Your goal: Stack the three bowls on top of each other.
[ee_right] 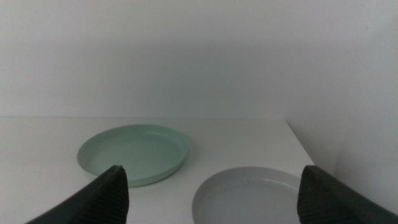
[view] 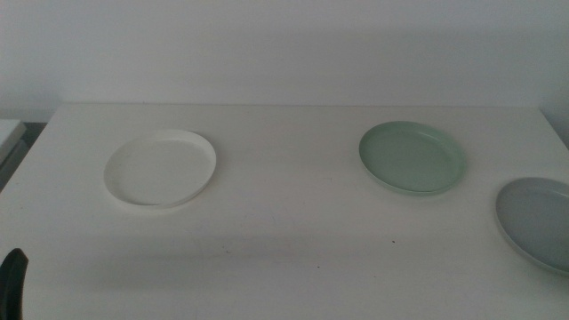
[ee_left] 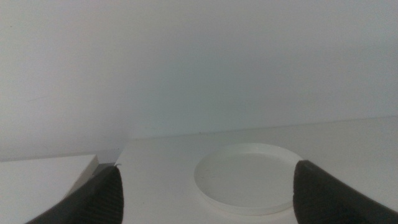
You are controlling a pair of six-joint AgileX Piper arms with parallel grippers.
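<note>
Middle view: white bowl (view: 161,168) sits left on the table (view: 284,258), green bowl (view: 412,157) right, grey bowl (view: 538,221) at the right edge, all apart. That dark bit bottom-left is probably the left gripper (view: 12,283).

Left wrist: left gripper (ee_left: 205,193) spread wide, empty, white bowl (ee_left: 247,178) ahead.

Right wrist: right gripper (ee_right: 214,196) spread wide too, green bowl (ee_right: 133,154) and grey bowl (ee_right: 249,196) ahead.

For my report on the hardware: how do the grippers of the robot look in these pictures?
Little shows. Each gripper, left and right, has two dark, nearly black jaws with a fine ribbed or matte texture and rounded tips. No cables or markings are visible. The arms themselves are out of view.
</note>
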